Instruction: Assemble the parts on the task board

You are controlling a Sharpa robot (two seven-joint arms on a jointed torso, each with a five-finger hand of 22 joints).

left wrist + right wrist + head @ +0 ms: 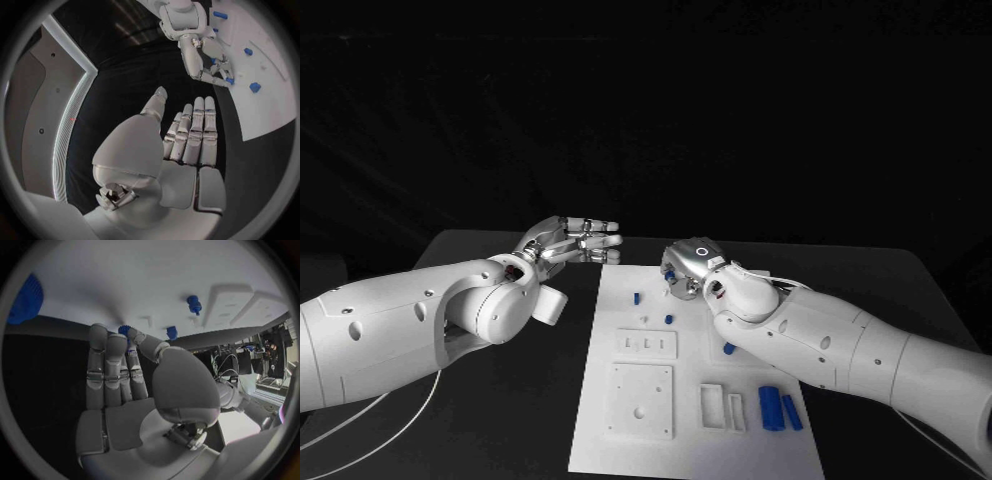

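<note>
The board (697, 400) lies in the lower middle of the frame, long axis running up-frame, blue parts (780, 408) along its right side. The right hand (689, 268) pinches a part at its top edge. The left hand (574, 240) hovers left, fingers straight, together, empty, above the worktop (516, 420).

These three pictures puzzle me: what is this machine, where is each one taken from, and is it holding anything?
It is a robot with two white arms, each ending in a silver hand. The square picture looks down from its head at a black table; the two round ones come from cameras behind each wrist. On the table lies a white task board with small blue parts, such as two lying side by side near its right edge. The left hand hovers beside the board's far corner, fingers straight, holding nothing. The right hand reaches over the board's far end, its fingertips at one blue part; whether it grips it is unclear.
</note>
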